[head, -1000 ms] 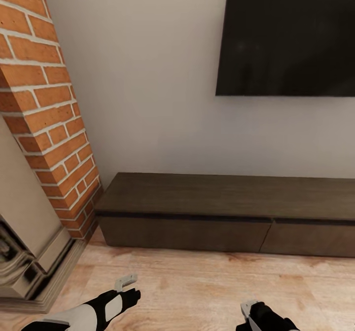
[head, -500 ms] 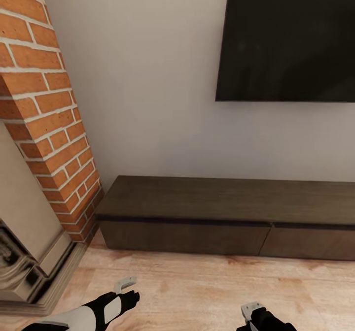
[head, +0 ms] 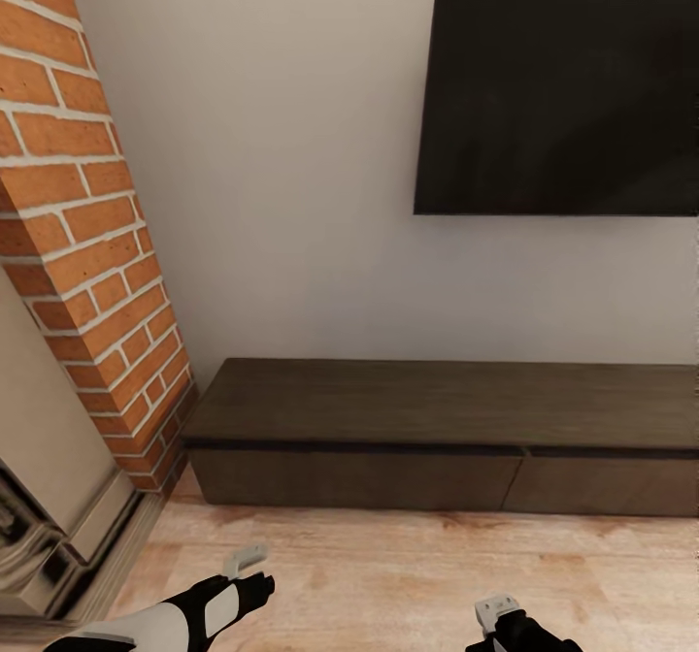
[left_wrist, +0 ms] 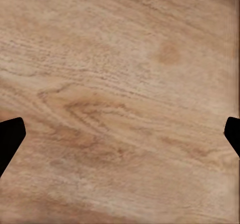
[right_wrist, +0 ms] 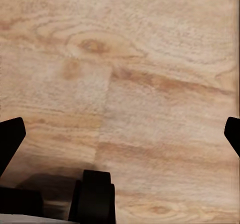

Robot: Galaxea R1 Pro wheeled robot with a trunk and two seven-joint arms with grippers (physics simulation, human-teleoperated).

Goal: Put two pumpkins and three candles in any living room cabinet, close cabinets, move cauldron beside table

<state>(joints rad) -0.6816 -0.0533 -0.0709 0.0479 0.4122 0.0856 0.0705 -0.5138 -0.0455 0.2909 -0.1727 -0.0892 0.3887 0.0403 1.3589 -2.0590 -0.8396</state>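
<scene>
Since a second ago my head view has tilted up, so the long low dark-brown wood cabinet (head: pixel 442 434) sits lower against the wall, drawers closed. Both my arms hang low over the pale grained plank floor (head: pixel 388 574). My left gripper (head: pixel 245 560) and right gripper (head: pixel 493 609) are spread wide, holding nothing.

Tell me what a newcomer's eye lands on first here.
First, the large black screen on the pale wall at upper right. Next, the red brick column slanting down the left side. Below the screen, the long dark-brown cabinet sits on the wood floor, drawer fronts closed.
</scene>
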